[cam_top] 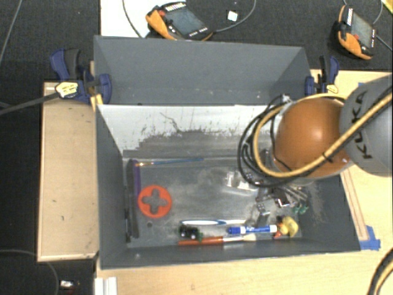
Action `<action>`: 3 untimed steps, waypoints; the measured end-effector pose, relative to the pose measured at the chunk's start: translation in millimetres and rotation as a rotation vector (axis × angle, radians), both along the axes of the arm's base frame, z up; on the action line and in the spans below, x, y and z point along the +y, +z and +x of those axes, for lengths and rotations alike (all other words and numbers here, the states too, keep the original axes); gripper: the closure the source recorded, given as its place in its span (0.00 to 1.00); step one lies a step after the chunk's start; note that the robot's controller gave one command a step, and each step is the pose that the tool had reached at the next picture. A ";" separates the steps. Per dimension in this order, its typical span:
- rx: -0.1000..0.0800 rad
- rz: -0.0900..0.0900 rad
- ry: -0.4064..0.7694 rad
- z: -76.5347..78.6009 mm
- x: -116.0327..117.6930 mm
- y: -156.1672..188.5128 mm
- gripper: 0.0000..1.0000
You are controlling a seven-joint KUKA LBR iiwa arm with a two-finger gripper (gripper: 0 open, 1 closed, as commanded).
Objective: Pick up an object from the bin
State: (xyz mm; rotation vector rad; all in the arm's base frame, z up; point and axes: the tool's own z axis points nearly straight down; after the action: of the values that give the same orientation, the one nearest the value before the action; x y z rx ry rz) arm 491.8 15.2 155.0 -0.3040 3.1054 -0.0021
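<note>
Dark floor (43, 17) across top and left; white sheet (113, 8) upper left; orange handset (178, 22) upper centre, second handset (356, 35) upper right.

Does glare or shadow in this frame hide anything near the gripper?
Camera view: glare washes the bin's back wall pale. A soft highlight sits on the orange wrist cover. The gripper below it lies in the arm's shadow. The orange round piece at left and the blue-and-white pen by the front wall are evenly lit.
</note>
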 end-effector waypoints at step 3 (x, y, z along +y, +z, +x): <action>0.011 0.004 -0.030 -11.0 0.1 -84.7 1.00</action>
State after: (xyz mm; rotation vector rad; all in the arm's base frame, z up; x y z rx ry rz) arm 480.8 15.3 70.3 -0.2585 3.1197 0.0054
